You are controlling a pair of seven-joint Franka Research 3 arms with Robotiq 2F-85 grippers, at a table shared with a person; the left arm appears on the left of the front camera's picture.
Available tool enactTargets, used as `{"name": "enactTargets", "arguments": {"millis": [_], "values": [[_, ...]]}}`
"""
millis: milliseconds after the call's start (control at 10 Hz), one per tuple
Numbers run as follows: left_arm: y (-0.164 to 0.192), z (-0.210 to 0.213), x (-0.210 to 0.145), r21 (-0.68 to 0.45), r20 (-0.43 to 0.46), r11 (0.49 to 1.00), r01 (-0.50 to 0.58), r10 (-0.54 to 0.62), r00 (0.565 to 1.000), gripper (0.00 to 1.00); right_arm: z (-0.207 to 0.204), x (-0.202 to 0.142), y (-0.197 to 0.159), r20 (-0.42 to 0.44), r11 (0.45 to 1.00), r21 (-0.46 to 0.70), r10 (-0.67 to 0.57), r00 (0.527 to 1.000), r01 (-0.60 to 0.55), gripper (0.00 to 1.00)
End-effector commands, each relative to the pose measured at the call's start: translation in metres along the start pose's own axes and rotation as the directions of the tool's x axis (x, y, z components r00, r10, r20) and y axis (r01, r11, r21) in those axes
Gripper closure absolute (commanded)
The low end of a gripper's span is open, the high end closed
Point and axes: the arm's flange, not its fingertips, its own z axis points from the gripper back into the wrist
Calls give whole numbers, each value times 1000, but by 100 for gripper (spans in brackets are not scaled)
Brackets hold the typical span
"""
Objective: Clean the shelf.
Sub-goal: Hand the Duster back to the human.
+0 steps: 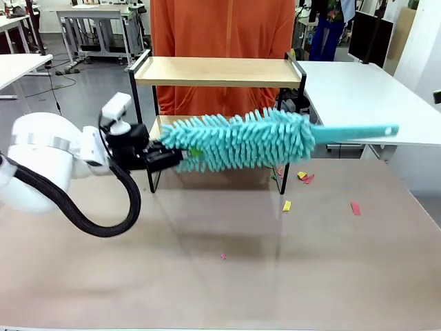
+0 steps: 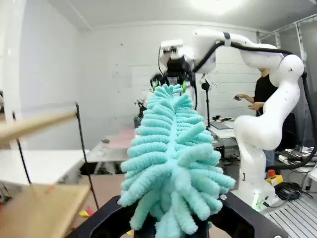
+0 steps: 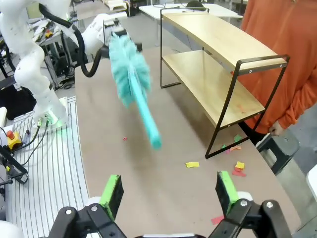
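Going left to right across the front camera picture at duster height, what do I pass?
White left arm → left pincer, shut on the fluffy end of the duster → teal duster head, in front of the shelf → bare teal duster handle.

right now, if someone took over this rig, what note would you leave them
Left gripper: shut on the fluffy end of the teal duster, held level in front of the shelf, handle pointing to the robot's right.
Right gripper: open, empty, above the table.
Done: paper scraps lie on the table by the shelf's right leg; both boards look mostly clear, with faint specks on the lower one.
Left: finish dusting, then clear the scraps. A person stands behind the shelf.
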Motion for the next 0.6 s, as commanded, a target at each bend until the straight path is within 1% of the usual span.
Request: {"name": "enactTargets", "arguments": {"millis": [0, 200, 300, 400, 500], "values": [[-26, 14, 62, 135, -12, 987, 88, -88, 996, 82, 2, 2, -2, 23, 1000, -2, 9, 1000, -9, 0], [-52, 41, 116, 292, -10, 938, 184, -190, 982, 82, 2, 2, -2, 23, 1000, -2, 9, 1000, -9, 0], [-68, 63, 142, 419, -10, 881, 218, -236, 972, 82, 2, 2, -2, 23, 1000, -2, 9, 1000, -9, 0], [-81, 82, 158, 541, -38, 801, 257, -282, 959, 82, 2, 2, -2, 23, 1000, -2, 9, 1000, -9, 0], [-95, 100, 171, 613, -65, 732, 296, -326, 943, 82, 2, 2, -2, 23, 1000, -2, 9, 1000, -9, 0]]}}
